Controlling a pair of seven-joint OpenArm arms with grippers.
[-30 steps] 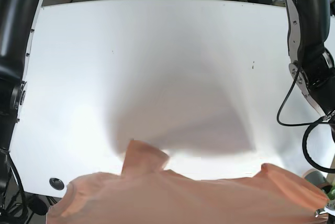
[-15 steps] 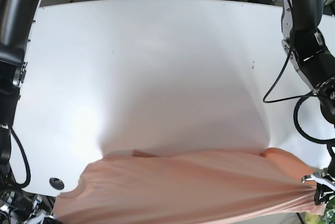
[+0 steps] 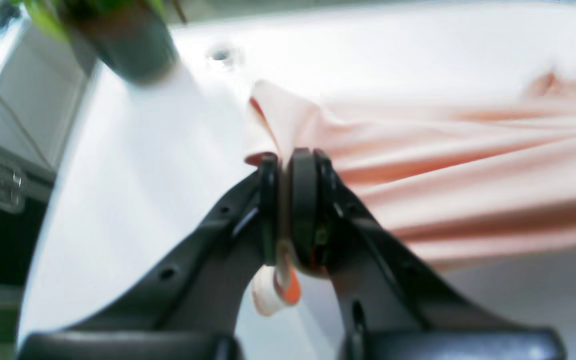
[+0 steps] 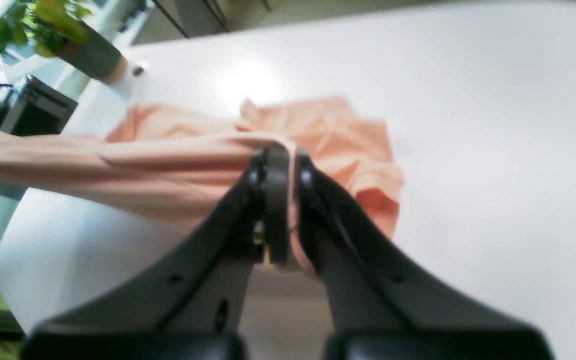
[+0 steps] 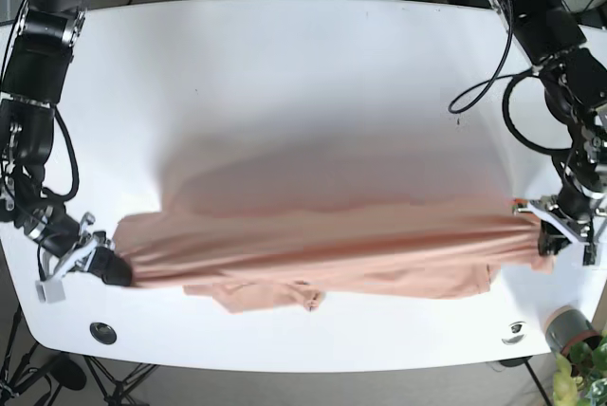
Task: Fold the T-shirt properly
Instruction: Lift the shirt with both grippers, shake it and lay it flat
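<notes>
A peach T-shirt hangs stretched between my two grippers, just above the white table; its lower folds touch the table near the front. My left gripper is shut on the shirt's right edge, also shown in the left wrist view, where the cloth runs off to the right. My right gripper is shut on the shirt's left edge, also shown in the right wrist view, with the cloth stretching left.
A potted plant stands at the table's front right corner, just below my left gripper. A black round grommet sits near the front left edge. Cables hang behind the table's far edge.
The shirt has moved up from the front edge onto the table and hangs lower. Both grippers have moved farther in and down, still holding it.
</notes>
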